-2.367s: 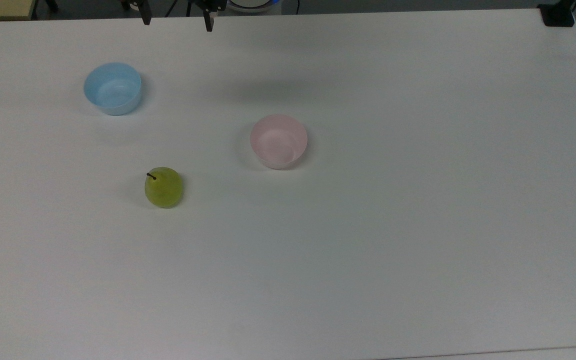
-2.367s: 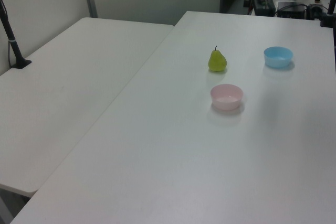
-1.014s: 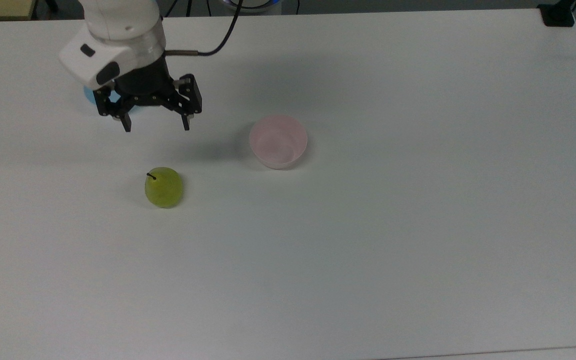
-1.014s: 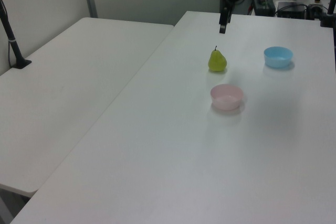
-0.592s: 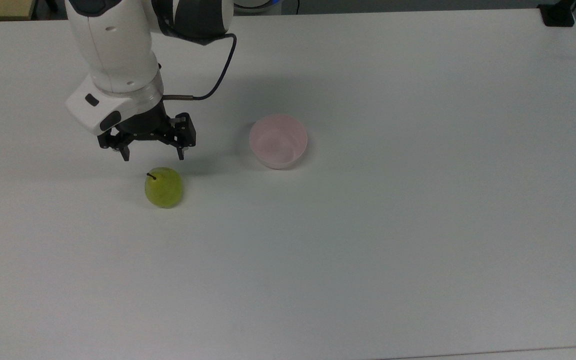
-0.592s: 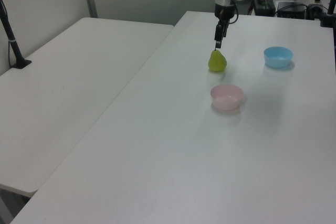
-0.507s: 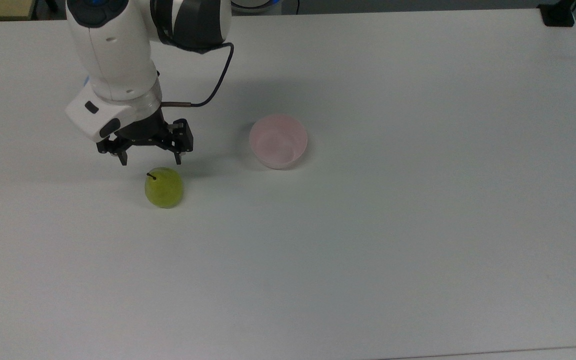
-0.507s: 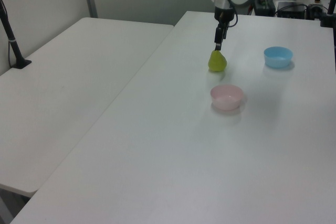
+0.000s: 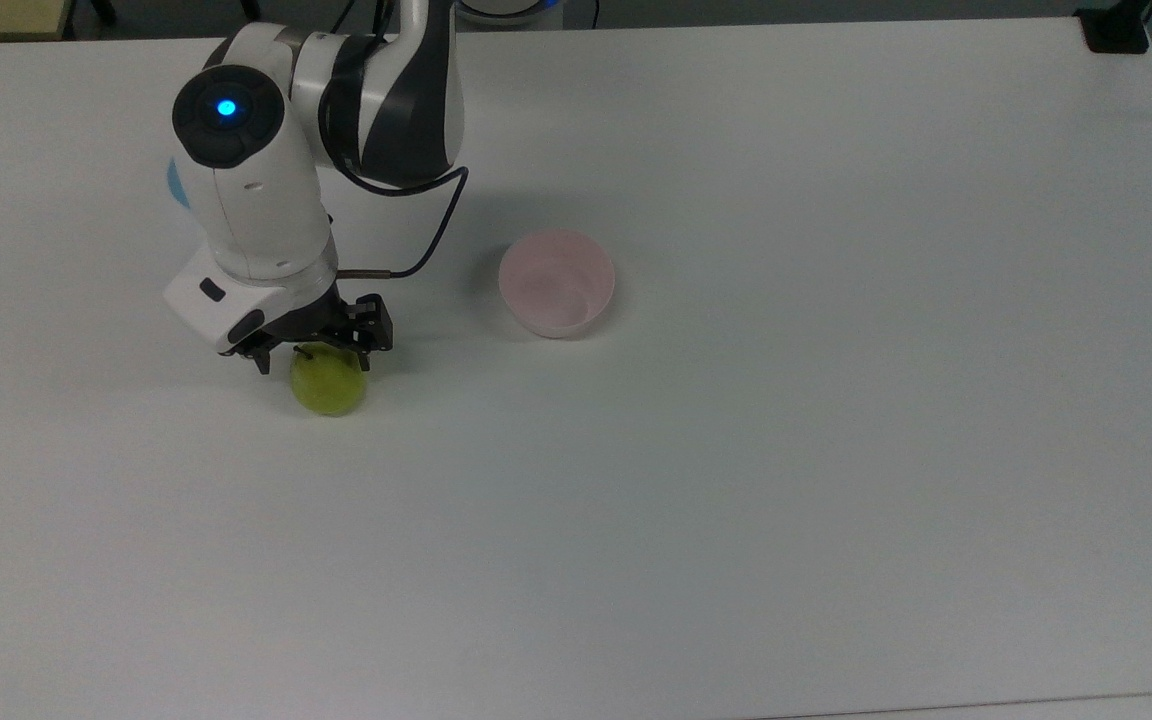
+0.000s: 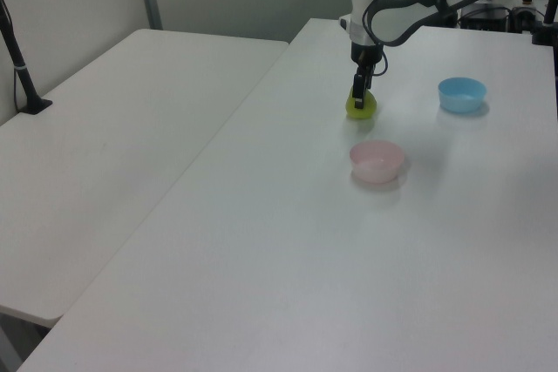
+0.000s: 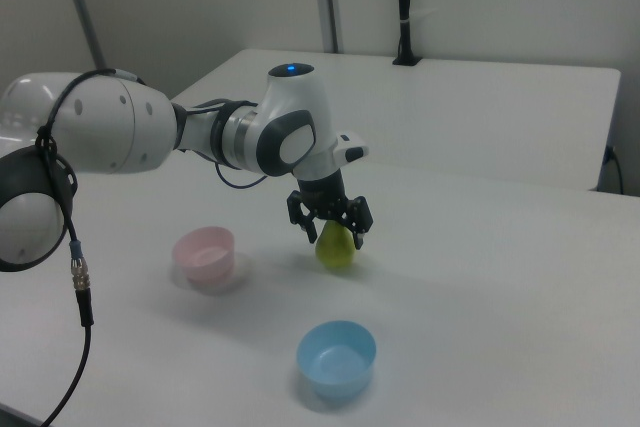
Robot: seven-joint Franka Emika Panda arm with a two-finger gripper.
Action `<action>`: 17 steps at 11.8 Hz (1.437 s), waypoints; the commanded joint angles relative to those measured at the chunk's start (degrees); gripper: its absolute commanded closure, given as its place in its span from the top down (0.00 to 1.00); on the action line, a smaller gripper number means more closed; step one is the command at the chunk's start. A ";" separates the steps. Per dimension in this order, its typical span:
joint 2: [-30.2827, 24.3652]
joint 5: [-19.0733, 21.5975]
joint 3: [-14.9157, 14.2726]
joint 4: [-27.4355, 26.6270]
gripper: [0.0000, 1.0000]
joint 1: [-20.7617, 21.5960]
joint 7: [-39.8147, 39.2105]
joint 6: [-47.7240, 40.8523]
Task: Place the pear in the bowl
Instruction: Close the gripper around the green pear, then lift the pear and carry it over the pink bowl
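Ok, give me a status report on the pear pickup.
Gripper open, down over the pear, fingers straddling its top. Pear on the table, not lifted. Pink bowl empty, path to it clear.

pear (image 9: 328,388) yellow-green | bowl (image 9: 556,281) pale pink | other bowl (image 11: 336,358) light blue | table (image 9: 836,400) plain white | arm (image 9: 256,220) white (black gripper (image 9: 314,354))
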 commanded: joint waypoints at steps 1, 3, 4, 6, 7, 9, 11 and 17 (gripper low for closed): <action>0.69 -0.79 0.07 -0.44 0.76 0.44 -0.53 2.51; 0.00 -0.70 0.16 -0.44 0.49 0.44 -0.44 2.08; -1.57 -0.53 0.25 -0.62 0.48 0.44 -0.35 1.55; -7.01 -0.44 0.51 -3.86 0.47 0.79 -0.35 -0.81; -9.65 -0.44 0.51 -5.00 0.47 1.75 -0.17 -3.79; -13.26 -0.61 0.51 -7.11 0.47 3.60 1.05 -8.28; -15.73 -0.61 0.51 -8.78 0.47 5.96 4.20 -11.36; -20.23 -0.88 0.51 -16.88 0.48 15.72 20.28 -10.76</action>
